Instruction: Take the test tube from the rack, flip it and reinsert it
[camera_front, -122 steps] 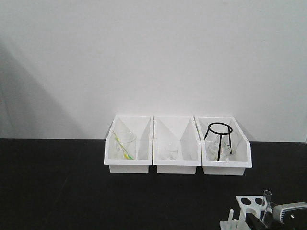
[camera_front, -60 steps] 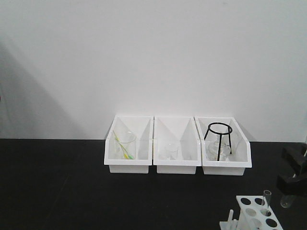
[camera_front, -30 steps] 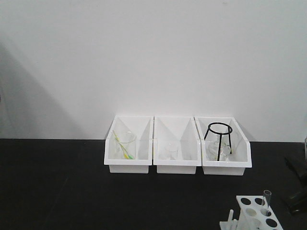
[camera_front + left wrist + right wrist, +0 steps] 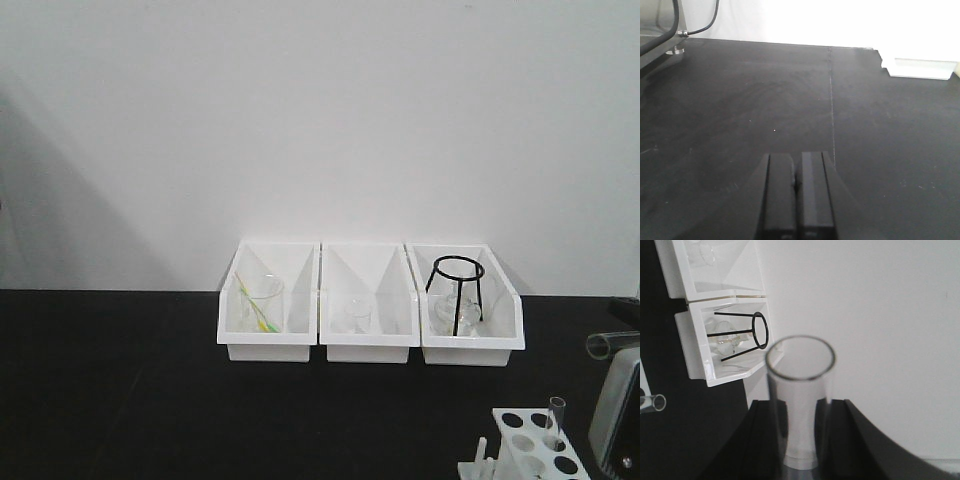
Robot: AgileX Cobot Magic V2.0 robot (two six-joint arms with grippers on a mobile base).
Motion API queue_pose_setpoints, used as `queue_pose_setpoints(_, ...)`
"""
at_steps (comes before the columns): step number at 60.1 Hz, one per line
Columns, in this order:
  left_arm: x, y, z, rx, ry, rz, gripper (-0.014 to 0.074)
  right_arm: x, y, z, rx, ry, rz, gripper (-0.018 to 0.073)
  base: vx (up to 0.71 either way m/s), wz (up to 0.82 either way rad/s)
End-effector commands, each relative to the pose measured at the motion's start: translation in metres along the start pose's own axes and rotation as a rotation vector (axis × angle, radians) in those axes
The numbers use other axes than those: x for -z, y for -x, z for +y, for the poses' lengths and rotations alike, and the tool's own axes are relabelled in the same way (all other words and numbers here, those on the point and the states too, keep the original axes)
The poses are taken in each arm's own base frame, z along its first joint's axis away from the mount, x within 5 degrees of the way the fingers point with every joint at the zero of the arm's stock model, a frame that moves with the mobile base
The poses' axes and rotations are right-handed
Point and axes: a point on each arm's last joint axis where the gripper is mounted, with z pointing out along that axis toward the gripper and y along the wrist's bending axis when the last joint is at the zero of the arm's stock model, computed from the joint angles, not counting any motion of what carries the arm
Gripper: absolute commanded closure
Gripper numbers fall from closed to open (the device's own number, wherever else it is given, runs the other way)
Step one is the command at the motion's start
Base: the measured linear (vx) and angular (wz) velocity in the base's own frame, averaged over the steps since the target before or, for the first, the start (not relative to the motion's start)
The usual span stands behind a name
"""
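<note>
My right gripper (image 4: 800, 407) is shut on a clear test tube (image 4: 800, 385), whose open rim points toward the wrist camera. In the front view this gripper (image 4: 615, 405) sits at the right edge, and the held tube's end (image 4: 600, 346) sticks out to the left above it. The white rack (image 4: 530, 450) stands at the bottom right with a second test tube (image 4: 553, 420) upright in a back hole. That tube also shows in the right wrist view (image 4: 652, 402). My left gripper (image 4: 796, 165) is shut and empty, low over the black table.
Three white bins stand in a row at the wall. The left bin (image 4: 268, 345) holds a beaker with a yellow-green stick, the middle bin (image 4: 368, 345) a small beaker, and the right bin (image 4: 472, 345) a black ring stand (image 4: 456, 290). A table seam (image 4: 832, 100) runs ahead of the left gripper.
My right gripper lifted a tube away from the rack and turned it sideways. The tube now lies sideways above the rack's right side. One tube stays in the rack.
</note>
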Motion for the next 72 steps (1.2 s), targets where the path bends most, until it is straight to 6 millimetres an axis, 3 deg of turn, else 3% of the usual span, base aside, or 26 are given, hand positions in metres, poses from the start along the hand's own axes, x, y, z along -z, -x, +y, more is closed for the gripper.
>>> queue_pose_setpoints(1, 0.0012, 0.0082, -0.0018, 0.003, -0.023, -0.096, 0.0603, 0.0049, 0.0046, -0.0145, 0.088, -0.048, -0.032, 0.0512, 0.0, 0.0)
queue_pose_setpoints(10, 0.0012, 0.0082, -0.0018, 0.003, -0.023, -0.096, 0.0603, 0.0049, 0.0045, -0.0145, 0.018, -0.046, -0.033, 0.0512, 0.0, 0.0)
queue_pose_setpoints(19, 0.0012, 0.0082, -0.0018, 0.003, -0.023, -0.096, 0.0603, 0.005, 0.0044, -0.0156, -0.192, -0.056, -0.038, 0.0512, 0.0, 0.0)
queue_pose_setpoints(56, 0.0012, 0.0082, -0.0018, 0.003, -0.023, -0.096, 0.0603, 0.005, -0.0004, -0.0187, -1.33, -0.098, -0.049, 0.0512, 0.0, 0.0)
queue_pose_setpoints(64, 0.0012, 0.0082, -0.0018, 0.003, -0.023, -0.096, 0.0603, 0.005, -0.0012, -0.0189, -1.476, -0.104, -0.051, 0.0512, 0.0, 0.0)
queue_pose_setpoints(72, 0.0012, 0.0082, -0.0018, 0.003, -0.023, -0.096, 0.0603, 0.0039, -0.0015, -0.018, -1.497, -0.1, -0.046, 0.0512, 0.0, 0.0)
